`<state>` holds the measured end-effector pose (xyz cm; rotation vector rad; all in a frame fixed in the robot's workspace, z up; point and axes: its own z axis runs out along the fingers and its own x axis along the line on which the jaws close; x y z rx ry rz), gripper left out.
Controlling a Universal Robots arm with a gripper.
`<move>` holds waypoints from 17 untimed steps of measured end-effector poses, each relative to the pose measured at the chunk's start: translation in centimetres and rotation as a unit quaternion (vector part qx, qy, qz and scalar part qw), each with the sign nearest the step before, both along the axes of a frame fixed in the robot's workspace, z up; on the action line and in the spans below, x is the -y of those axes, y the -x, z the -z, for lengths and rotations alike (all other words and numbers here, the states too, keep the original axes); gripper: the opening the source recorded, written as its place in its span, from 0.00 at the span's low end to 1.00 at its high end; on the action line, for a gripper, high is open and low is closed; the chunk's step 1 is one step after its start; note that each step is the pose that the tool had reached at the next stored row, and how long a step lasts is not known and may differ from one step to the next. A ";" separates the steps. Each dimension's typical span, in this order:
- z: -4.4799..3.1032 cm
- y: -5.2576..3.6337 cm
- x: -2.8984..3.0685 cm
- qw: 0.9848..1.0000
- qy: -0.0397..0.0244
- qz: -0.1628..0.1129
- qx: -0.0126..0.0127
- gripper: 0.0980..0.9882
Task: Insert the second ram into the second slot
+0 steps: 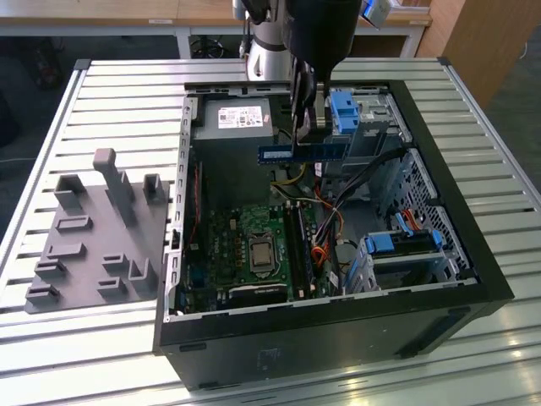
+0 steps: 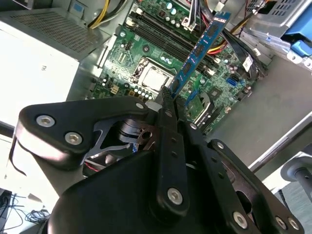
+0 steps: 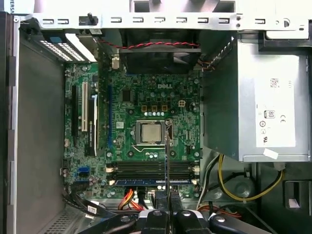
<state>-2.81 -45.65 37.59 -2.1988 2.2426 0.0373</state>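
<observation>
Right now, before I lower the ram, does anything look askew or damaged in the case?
Nothing stands out. The gripper holds the second ram level above the open case in the exterior view, and no cable lies across the memory slots.

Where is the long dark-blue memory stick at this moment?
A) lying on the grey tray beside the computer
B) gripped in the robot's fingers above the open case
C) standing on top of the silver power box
B: in the exterior view the fingers are clamped on the second ram, holding it up over the motherboard.
</observation>
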 end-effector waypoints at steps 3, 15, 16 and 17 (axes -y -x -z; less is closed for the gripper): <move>0.03 0.02 0.05 1.000 0.000 0.003 0.000 0.04; 0.15 0.02 0.06 0.997 0.000 0.083 0.000 0.04; 0.15 0.02 0.06 0.996 0.000 0.089 0.000 0.04; 0.16 0.02 0.06 0.996 0.000 0.094 0.000 0.04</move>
